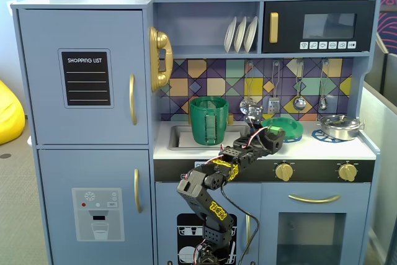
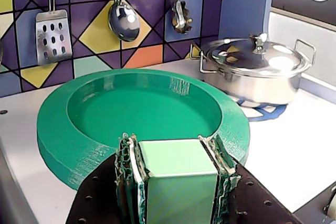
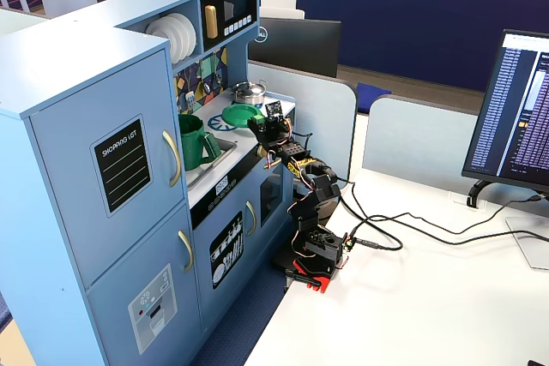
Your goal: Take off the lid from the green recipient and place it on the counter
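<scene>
The green lid (image 2: 142,108) is held just above the white counter (image 2: 294,145), left of the silver pot; it also shows in both fixed views (image 1: 289,127) (image 3: 243,115). My gripper (image 2: 173,142) is shut on the lid's light-green side tab (image 2: 176,157), at the lid's near edge; the jaws press both sides of the tab. In a fixed view the gripper (image 1: 271,132) reaches over the counter's front edge. The green recipient (image 1: 209,120) stands open and upright in the sink recess, well left of the gripper, and shows in the other fixed view too (image 3: 195,141).
A silver pot with lid (image 2: 257,69) (image 1: 340,126) stands on a blue burner circle just right of the green lid. Utensils (image 2: 123,19) hang on the tiled back wall. The grey sink (image 1: 180,136) lies left; the counter's front edge with yellow knobs (image 1: 284,171) is below.
</scene>
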`<action>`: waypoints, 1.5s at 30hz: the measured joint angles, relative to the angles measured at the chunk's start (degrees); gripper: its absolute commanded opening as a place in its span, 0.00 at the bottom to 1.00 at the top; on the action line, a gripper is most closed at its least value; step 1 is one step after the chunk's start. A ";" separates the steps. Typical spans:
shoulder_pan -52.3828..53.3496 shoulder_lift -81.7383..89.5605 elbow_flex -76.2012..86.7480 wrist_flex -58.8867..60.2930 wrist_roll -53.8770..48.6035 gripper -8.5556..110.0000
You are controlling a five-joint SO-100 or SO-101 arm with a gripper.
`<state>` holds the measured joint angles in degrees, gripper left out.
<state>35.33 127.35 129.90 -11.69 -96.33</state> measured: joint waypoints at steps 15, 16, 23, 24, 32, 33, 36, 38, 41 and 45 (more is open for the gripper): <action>-1.41 -10.99 0.09 -6.06 -0.88 0.17; -1.41 -11.16 0.00 -6.06 -0.88 0.25; -1.32 -11.16 -1.58 -4.66 4.39 0.41; -1.41 -10.72 -1.76 -3.96 4.92 0.41; -2.90 7.73 -1.85 18.19 6.77 0.32; -4.04 11.25 -1.85 23.12 6.24 0.30; -8.00 21.53 -1.76 38.06 4.92 0.26; -10.11 28.39 -0.18 46.93 4.83 0.26; -12.83 37.62 2.46 59.24 3.25 0.25; -16.35 46.05 6.24 74.36 1.85 0.22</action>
<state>18.98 173.41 136.14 62.67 -94.48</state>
